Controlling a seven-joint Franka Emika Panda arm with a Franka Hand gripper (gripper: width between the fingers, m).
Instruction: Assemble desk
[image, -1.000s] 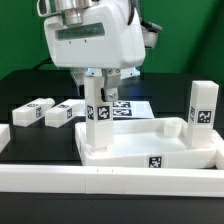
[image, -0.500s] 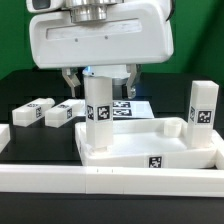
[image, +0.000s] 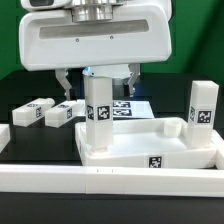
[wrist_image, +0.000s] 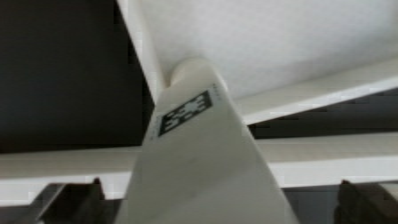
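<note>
The desk top (image: 150, 150) is lying rim-up by the table's (image: 40, 140) near edge. A standing leg (image: 98, 115) is sitting in its corner on the exterior view's left, and a second leg (image: 203, 108) in the near right corner. The gripper (image: 99, 90) is hovering with its jaws spread either side of the standing leg, not pinching it. This leg's seating looks unfinished. The next move probably calls for closing on this same leg again and twisting it further into its corner.

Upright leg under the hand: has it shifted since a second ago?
No. The upright leg stands at the same spot against the marker board behind it.

A tagged white leg (wrist_image: 205, 165) stands between spread jaws, seemingly touching the desk top (wrist_image: 267, 40).
</note>
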